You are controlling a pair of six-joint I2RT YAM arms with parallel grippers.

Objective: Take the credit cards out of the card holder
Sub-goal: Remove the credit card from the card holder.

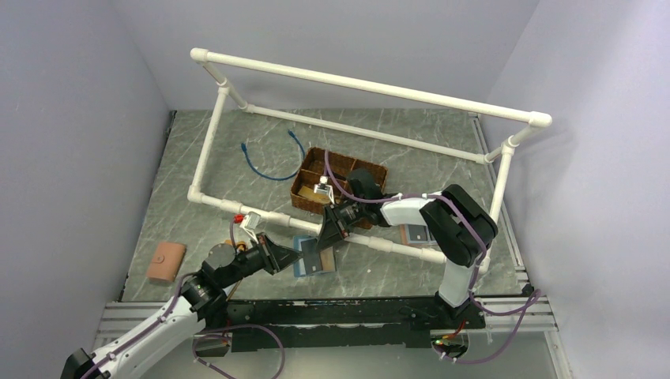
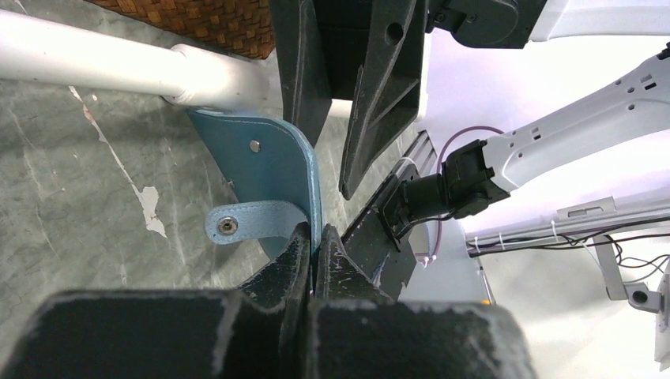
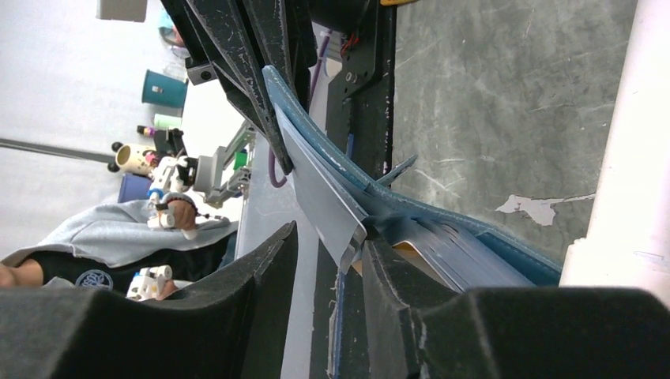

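Hemmed behind by the white pipe rail (image 2: 118, 67), just beside the card holder (image 2: 269, 170), wicker basket (image 2: 197, 20) just beyond. Crowded at the holder by the left gripper (image 2: 314, 237), clamped on its edge, and the right gripper (image 3: 330, 241) from the far side. Open rightward across the table (image 1: 158, 221).

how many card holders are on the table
3: blue holder at centre, tan holder far left, brown holder right of centre, partly hidden.
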